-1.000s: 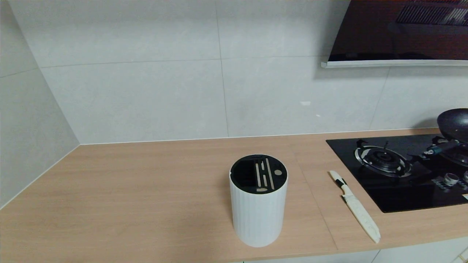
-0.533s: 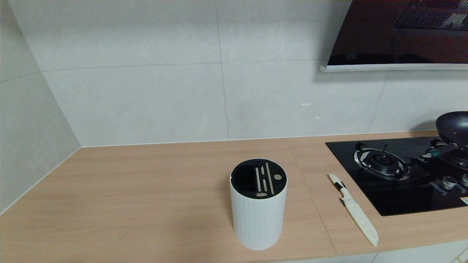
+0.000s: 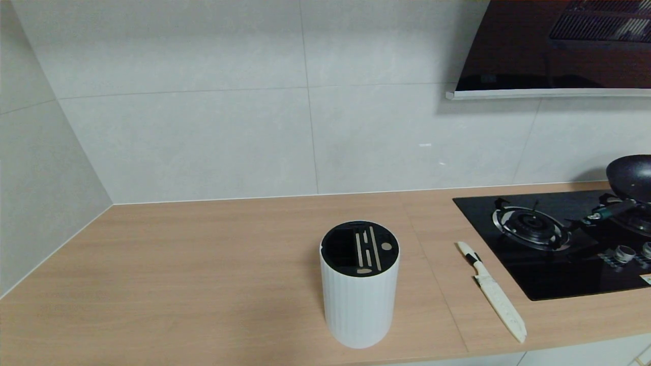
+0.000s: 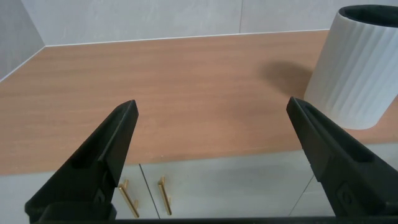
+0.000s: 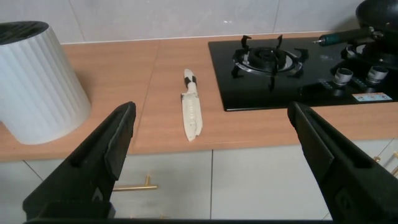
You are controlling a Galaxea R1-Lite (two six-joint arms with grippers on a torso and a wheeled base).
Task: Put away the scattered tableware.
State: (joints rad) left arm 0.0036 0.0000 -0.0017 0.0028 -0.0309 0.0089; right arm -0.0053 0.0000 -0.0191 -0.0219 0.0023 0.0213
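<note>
Our left tool (image 4: pixel 210 109) and right tool (image 5: pixel 211 112) are hanging released; the knife (image 3: pixel 492 291) is lying flat by the near edge of the desk (image 3: pixel 203 264), right of the holder (image 3: pixel 359 295). We are probably risking nudging it off.

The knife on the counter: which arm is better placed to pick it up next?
Probably the right. The knife lies right of the white holder, ahead of the open right gripper; the left gripper is on the holder's far side.

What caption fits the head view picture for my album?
White knife lying on the wooden counter between a round holder and the stove.
</note>
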